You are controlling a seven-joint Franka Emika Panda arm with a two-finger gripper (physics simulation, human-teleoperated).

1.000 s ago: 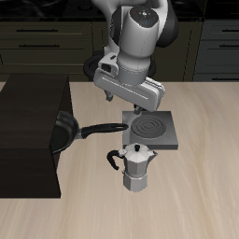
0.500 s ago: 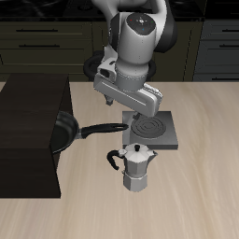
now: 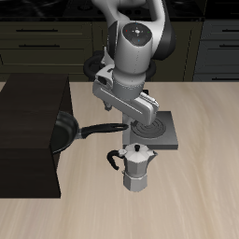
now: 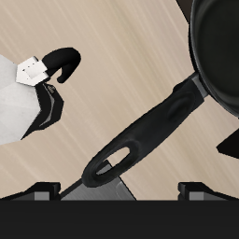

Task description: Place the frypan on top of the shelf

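The frypan (image 3: 63, 133) is round and black. It lies flat on the table, partly inside the shelf (image 3: 28, 131), a large dark box with a flat top. Its long handle (image 3: 101, 128) points toward the burner plate. My gripper (image 3: 120, 114) hangs just above the handle's end and is partly hidden by the arm. In the wrist view the frypan (image 4: 219, 47) and its handle (image 4: 140, 140) run diagonally. My gripper (image 4: 121, 191) is open, and its two fingertips (image 4: 42, 192) stand wide apart on either side of the handle's end. It holds nothing.
A silver moka pot (image 3: 138, 166) stands nearer the table's front edge, close beside the handle; it also shows in the wrist view (image 4: 28, 93). A grey square burner plate (image 3: 161, 133) lies under the arm. Dark drawer cabinets (image 3: 47, 42) line the back.
My arm has come down and shifted over the end of the frypan's handle. The frypan, moka pot and burner plate have not moved.
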